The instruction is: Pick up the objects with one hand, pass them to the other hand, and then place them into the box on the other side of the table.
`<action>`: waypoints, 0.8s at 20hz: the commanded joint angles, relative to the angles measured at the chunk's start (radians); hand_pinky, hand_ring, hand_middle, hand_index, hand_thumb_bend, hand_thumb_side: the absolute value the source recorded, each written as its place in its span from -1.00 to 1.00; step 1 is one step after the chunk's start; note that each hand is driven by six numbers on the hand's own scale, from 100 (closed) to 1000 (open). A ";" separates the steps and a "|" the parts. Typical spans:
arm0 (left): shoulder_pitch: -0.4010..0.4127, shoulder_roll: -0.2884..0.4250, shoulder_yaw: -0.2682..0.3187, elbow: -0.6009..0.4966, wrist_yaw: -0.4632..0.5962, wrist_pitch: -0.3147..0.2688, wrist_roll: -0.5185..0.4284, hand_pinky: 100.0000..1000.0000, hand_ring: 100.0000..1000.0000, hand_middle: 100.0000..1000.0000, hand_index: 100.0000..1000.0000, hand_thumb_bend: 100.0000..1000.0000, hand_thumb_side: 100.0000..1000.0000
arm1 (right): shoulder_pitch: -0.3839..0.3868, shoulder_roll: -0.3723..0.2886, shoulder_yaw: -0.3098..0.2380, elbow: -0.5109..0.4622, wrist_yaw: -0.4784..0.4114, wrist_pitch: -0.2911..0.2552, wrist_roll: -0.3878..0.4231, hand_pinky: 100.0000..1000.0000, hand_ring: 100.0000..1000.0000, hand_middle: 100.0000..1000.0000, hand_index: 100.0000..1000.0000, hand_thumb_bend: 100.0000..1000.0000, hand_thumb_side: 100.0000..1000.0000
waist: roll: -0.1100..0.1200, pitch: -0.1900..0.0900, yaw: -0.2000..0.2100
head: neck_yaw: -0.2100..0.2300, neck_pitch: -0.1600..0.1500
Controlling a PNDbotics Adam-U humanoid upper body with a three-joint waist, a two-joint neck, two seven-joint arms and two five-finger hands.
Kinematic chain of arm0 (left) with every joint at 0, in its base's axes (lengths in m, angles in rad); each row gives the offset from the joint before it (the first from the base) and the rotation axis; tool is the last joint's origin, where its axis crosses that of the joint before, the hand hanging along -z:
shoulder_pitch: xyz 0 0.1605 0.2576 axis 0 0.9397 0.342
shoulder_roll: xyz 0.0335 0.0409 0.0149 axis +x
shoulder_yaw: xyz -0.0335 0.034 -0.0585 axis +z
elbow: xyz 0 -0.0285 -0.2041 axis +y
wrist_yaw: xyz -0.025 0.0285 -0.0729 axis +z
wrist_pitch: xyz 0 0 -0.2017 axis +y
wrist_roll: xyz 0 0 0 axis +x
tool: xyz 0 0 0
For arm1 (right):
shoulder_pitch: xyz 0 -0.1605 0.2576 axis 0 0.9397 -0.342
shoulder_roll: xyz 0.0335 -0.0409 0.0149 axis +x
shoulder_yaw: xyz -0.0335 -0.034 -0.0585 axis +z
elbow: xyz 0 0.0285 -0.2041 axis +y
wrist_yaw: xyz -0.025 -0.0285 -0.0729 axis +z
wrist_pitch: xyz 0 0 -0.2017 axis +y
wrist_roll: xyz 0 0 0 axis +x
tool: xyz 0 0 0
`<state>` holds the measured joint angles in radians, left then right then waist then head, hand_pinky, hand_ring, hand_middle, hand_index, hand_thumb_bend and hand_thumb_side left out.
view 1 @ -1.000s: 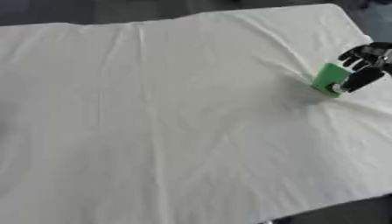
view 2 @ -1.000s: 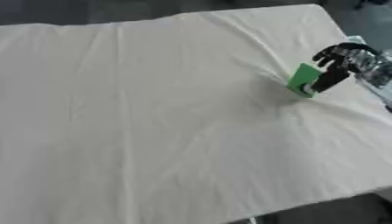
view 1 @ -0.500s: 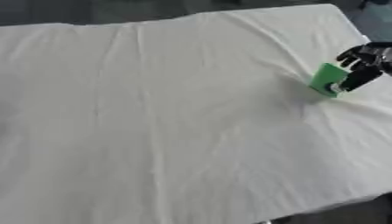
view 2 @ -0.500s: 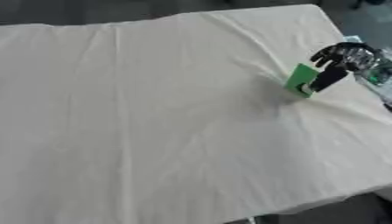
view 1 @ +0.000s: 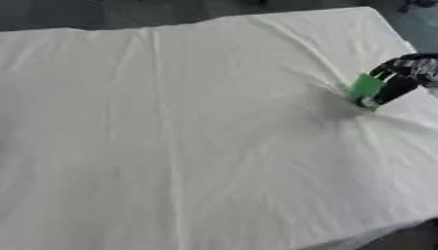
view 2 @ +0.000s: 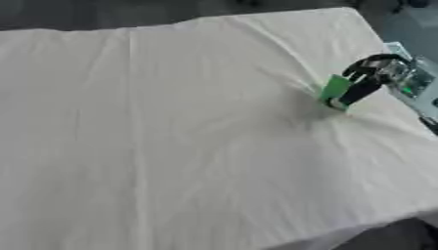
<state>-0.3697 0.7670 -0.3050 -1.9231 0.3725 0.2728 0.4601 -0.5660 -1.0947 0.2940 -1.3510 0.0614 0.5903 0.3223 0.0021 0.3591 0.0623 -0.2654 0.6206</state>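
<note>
Right hand [view 2: 376, 75] at the tabletop's right edge, coming in from the right side, fingers [view 2: 359, 91] curled round a green block [view 2: 335, 88]. The block stands roughly upright, tilted a little, its lower end touching or just above the cloth [view 1: 171, 127]; cannot tell which. Black fingers wrap the block's right side, and the green face on its left shows clearly. The hand's wrist part runs off the right edge in the left eye view; the right eye view shows more of it, silver and black.

White cloth covers the whole tabletop, wrinkled, with creases radiating out from the spot under the block. A long fold line runs top to bottom on the left half.

Beyond the cloth's right edge, in the right eye view, a bit of something pale with teal-green marks [view 2: 414, 80] sits just behind the hand; too blurred to name. Dark floor [view 1: 85, 14] along the far edge.

Left hand shows in neither view.
</note>
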 commanded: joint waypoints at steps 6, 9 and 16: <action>-0.005 0.017 0.005 -0.007 -0.006 0.000 -0.001 0.60 0.59 0.50 0.35 -1.00 0.74 | -0.032 -0.006 0.008 0.037 0.011 -0.026 0.041 1.00 0.80 0.60 0.78 -0.28 -0.70 | -0.003 -0.016 0.002 | 0.000 -0.011; -0.005 0.016 0.003 -0.006 -0.007 0.000 -0.002 0.60 0.59 0.50 0.34 -1.00 0.74 | -0.031 -0.004 0.004 0.042 0.013 -0.022 0.033 0.99 0.70 0.46 0.73 -0.31 -0.85 | -0.003 -0.016 0.001 | 0.001 -0.010; -0.002 0.019 0.006 -0.007 -0.007 0.000 0.000 0.60 0.59 0.50 0.34 -1.00 0.73 | -0.005 -0.021 -0.061 -0.017 -0.048 0.011 -0.080 0.71 0.28 0.04 0.40 -0.34 -0.82 | -0.004 -0.021 -0.005 | 0.011 -0.007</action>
<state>-0.3683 0.7670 -0.3078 -1.9199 0.3724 0.2730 0.4594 -0.5633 -1.0693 0.2622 -1.3441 0.0298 0.5967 0.2674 -0.0010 0.3589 0.0591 -0.2572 0.6208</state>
